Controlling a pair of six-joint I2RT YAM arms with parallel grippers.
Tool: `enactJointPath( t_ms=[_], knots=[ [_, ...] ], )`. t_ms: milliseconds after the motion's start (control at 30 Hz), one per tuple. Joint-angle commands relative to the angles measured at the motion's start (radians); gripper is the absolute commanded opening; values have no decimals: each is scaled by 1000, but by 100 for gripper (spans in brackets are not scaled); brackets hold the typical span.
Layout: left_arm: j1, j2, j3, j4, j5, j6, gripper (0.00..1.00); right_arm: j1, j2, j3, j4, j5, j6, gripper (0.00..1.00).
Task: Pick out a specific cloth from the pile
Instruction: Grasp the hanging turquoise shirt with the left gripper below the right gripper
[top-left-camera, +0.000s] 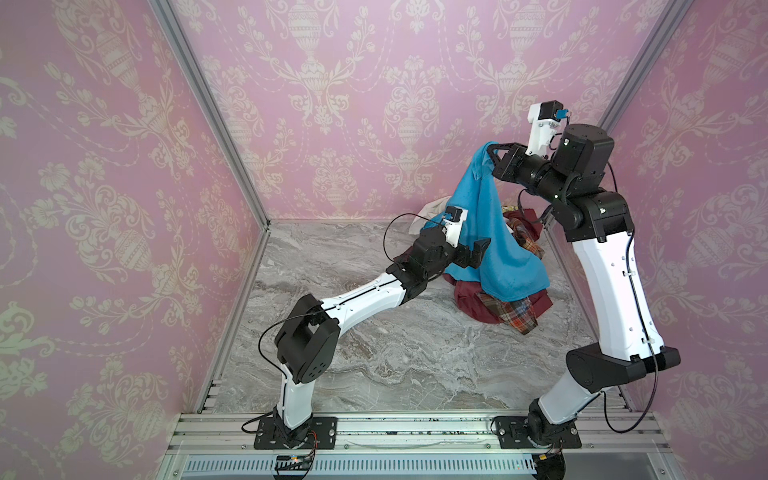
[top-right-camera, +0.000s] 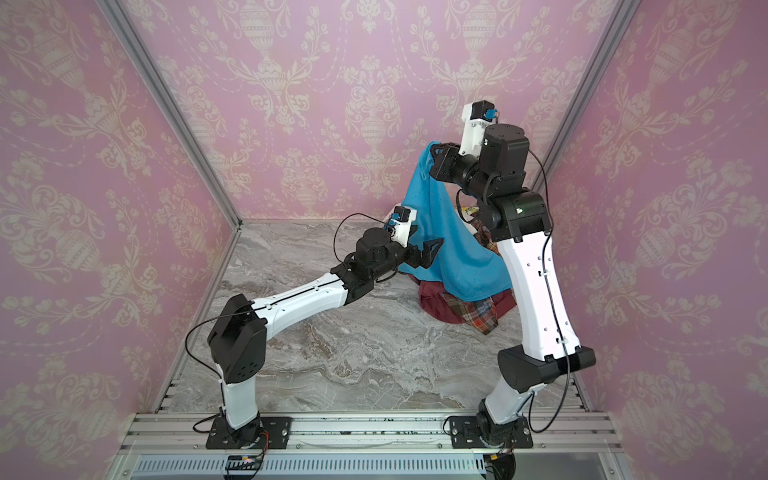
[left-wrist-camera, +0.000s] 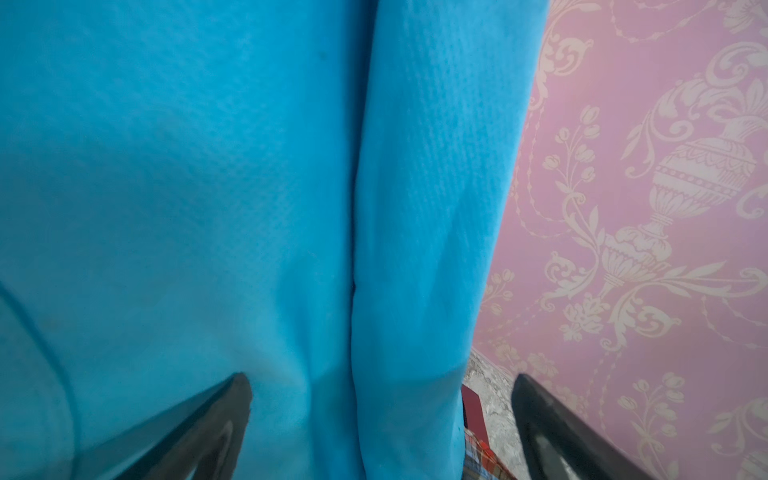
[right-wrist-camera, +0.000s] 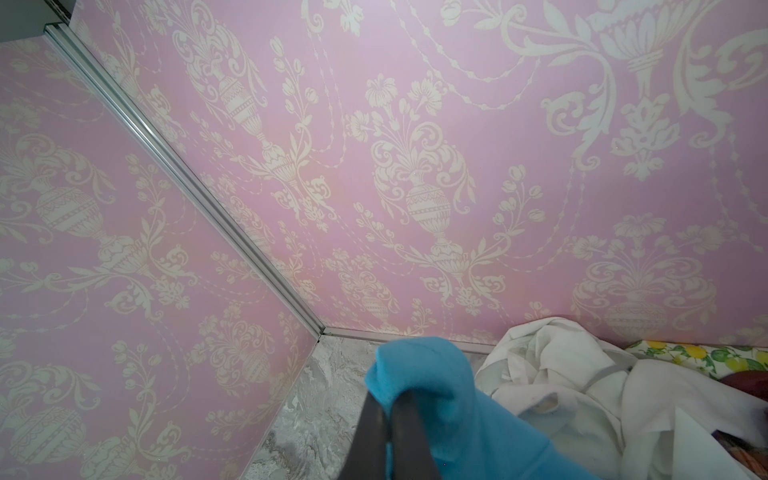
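The turquoise cloth (top-left-camera: 478, 232) (top-right-camera: 444, 241) hangs like a tent from my right gripper (top-left-camera: 494, 156) (top-right-camera: 434, 153), raised high near the back wall. In the right wrist view the right gripper (right-wrist-camera: 390, 401) is shut on a bunched corner of the cloth (right-wrist-camera: 432, 374). Its lower edge still drapes over the pile (top-left-camera: 469, 303) (top-right-camera: 440, 309) of maroon and plaid garments. My left gripper (top-left-camera: 478, 251) (top-right-camera: 432, 249) is open against the hanging cloth's left side. In the left wrist view a vertical fold of the cloth (left-wrist-camera: 415, 249) lies between the spread fingers of the left gripper (left-wrist-camera: 381, 378).
A white garment (right-wrist-camera: 561, 374) and yellow floral fabric (right-wrist-camera: 698, 353) lie behind the cloth near the back wall. The plaid shirt (top-left-camera: 515, 311) pokes out at the pile's front. Pink walls close in three sides around the marble table (top-left-camera: 374, 340).
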Motion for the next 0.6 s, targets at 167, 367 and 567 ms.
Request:
enactJointPath(
  t_ms=[167, 367, 567],
  knots=[
    [-24, 201, 226, 191, -155, 194, 99, 5, -81, -32, 29, 3, -10, 0],
    [-16, 268, 330, 223, -154, 265, 14, 3, -113, -110, 23, 32, -19, 0],
    [-3, 201, 288, 161, -116, 204, 0, -24, -107, -195, 22, 53, -18, 0]
  ],
)
